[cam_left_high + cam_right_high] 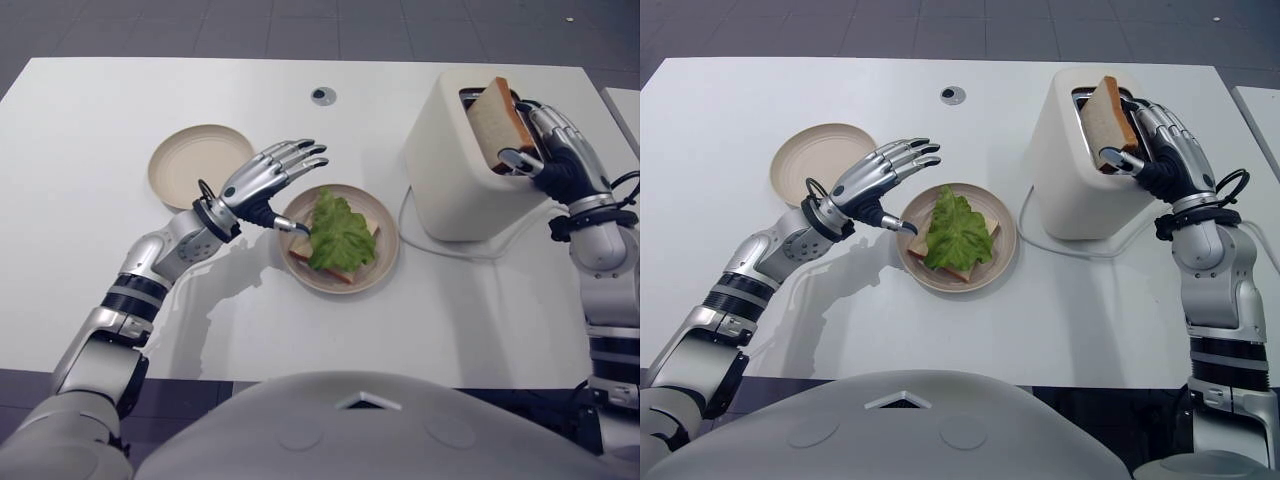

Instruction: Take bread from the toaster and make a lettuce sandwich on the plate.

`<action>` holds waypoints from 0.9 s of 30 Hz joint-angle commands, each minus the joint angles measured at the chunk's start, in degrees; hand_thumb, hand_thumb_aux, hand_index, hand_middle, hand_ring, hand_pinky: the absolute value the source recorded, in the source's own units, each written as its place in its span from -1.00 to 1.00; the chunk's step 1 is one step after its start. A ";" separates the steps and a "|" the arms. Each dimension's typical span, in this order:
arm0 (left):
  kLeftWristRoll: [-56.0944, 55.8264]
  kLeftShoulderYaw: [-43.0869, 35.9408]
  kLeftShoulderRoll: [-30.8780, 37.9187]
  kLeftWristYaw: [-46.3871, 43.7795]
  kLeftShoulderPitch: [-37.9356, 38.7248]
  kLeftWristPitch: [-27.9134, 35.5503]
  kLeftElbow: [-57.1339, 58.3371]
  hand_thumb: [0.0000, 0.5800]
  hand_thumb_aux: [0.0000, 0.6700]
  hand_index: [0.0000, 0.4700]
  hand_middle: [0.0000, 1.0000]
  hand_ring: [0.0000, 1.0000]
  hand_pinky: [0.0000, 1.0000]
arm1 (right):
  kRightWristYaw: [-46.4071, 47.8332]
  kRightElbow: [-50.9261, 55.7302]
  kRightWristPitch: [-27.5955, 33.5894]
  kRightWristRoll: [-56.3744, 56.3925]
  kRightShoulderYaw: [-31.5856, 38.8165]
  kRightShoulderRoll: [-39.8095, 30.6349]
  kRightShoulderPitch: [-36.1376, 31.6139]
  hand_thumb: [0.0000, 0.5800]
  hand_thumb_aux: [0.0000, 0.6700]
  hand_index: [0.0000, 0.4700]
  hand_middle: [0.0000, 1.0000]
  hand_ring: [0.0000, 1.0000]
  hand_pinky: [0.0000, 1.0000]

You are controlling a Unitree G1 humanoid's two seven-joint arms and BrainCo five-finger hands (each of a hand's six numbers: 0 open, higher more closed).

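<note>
A cream toaster (455, 165) stands at the right of the white table. A slice of bread (497, 122) sticks up out of its slot, tilted, and my right hand (555, 150) is open around it. In the middle sits a beige plate (385, 262) with a bread slice (345, 268) and a green lettuce leaf (338, 232) lying on top. My left hand (268, 180) hovers just left of the plate, open, fingers stretched out, thumb tip close to the lettuce's edge.
A second, empty beige plate (192, 160) lies behind my left hand. The toaster's white cord (440, 245) loops on the table between toaster and plate. A round grommet (323, 96) sits near the far edge. Another table's edge (625, 105) shows at the far right.
</note>
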 commanded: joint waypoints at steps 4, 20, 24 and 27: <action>-0.01 -0.21 0.00 -0.65 0.60 0.19 -0.05 -1.00 -1.00 -1.00 -1.00 -1.00 -1.00 | -0.69 -2.14 -1.50 1.66 -0.09 0.67 -0.49 1.00 1.00 1.00 -1.00 -1.00 -1.00; -4.07 1.32 -0.31 -0.71 0.37 -1.32 0.48 -1.00 -1.00 -1.00 -1.00 -1.00 -1.00 | -17.76 -9.81 -4.54 3.82 -5.54 9.37 -11.84 1.00 1.00 1.00 1.00 1.00 1.00; -19.74 2.90 -0.82 -5.84 1.03 -4.92 -0.71 -1.00 -1.00 -1.00 -1.00 -1.00 -1.00 | -11.04 -15.36 -4.25 19.62 -3.00 13.71 -11.16 1.00 1.00 1.00 1.00 1.00 1.00; -31.80 3.56 -0.74 -11.02 1.79 -6.00 -3.04 -1.00 -1.00 -1.00 -1.00 -1.00 -1.00 | -6.04 -17.92 -1.97 27.73 0.91 16.71 -9.23 1.00 1.00 1.00 1.00 1.00 1.00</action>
